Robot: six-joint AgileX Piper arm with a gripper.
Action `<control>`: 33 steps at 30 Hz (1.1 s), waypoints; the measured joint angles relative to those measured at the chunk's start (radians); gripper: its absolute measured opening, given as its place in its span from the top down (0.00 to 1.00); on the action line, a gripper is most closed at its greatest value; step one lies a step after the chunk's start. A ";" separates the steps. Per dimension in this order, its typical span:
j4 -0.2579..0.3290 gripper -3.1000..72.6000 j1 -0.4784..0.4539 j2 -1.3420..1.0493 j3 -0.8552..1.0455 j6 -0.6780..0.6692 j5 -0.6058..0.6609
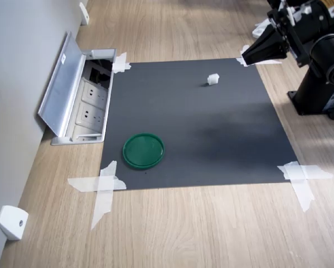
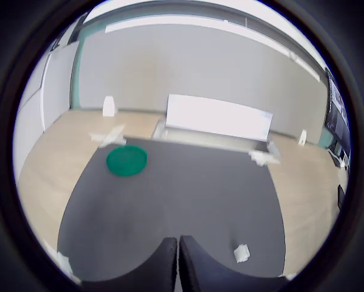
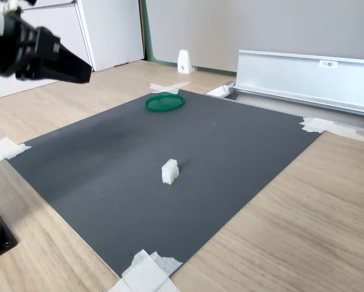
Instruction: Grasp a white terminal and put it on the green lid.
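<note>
Wrist view shows the gripper (image 2: 178,267) with its two dark fingers pressed together and nothing between them, held above the near edge of the black mat (image 2: 188,194), with the white terminal (image 2: 242,253) lying well below the fingertips and off to the right. In the first exterior view the terminal (image 1: 213,79) sits near the mat's far edge, toward the taped corner below the gripper (image 1: 246,56), while the green lid (image 1: 144,150) lies well apart near the opposite edge, close to the open floor socket box (image 1: 83,103). The main risk, as I judge it, is the block's smallness: if the jaws descend without first opening, or slightly off-centre, a fingertip could knock it aside or tip it. A weak pinch on its stepped top could also let it slip during the long carry to the lid.
</note>
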 joint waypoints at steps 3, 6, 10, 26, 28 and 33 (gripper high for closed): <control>-0.003 0.97 0.000 0.113 -0.087 0.000 0.116; -0.031 0.97 0.000 0.227 -0.155 0.000 0.219; -0.095 0.97 0.000 0.359 -0.228 0.000 0.322; -0.124 0.64 -0.018 0.633 -0.381 -0.175 0.447; -0.110 0.51 -0.062 0.636 -0.393 -0.205 0.452; -0.086 0.18 -0.194 0.641 -0.403 -0.318 0.468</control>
